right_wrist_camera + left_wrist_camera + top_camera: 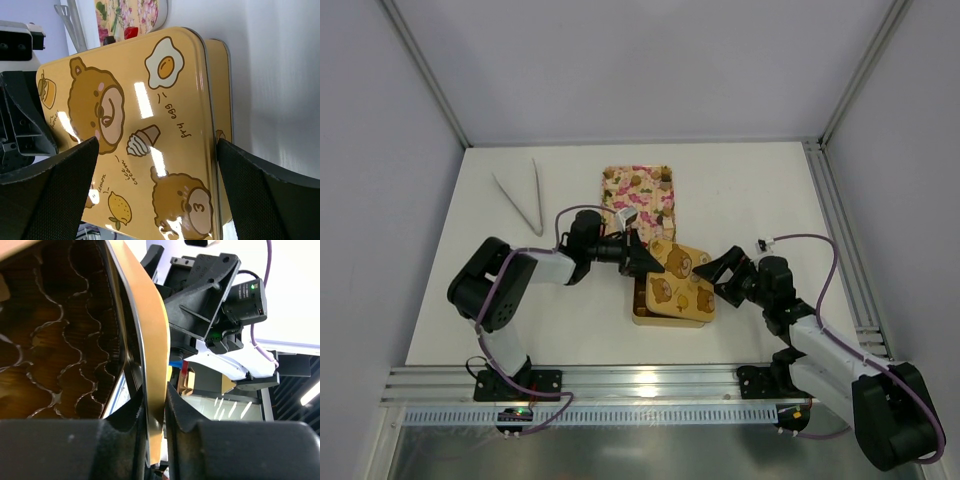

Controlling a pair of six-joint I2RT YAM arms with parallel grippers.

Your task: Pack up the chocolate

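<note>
A yellow lid (680, 280) printed with bears lies askew and tilted over the gold box (645, 315). My left gripper (642, 258) is shut on the lid's left edge; in the left wrist view the fingers (185, 410) pinch the thin gold sheet (152, 355), with a dark wavy grid (55, 330) beside it. My right gripper (722, 278) is open at the lid's right side; in the right wrist view it (160, 190) straddles the lid (140, 125) without gripping it. A few brown chocolate pieces (638, 181) lie on the pink floral tray (620, 215). The box's contents are mostly hidden.
Metal tongs (520, 195) lie at the back left, also in the right wrist view (72, 20). The pink tray (130, 12) sits just behind the box. The box's rim (222, 100) shows under the lid. Frame rails run along the right and near table edges.
</note>
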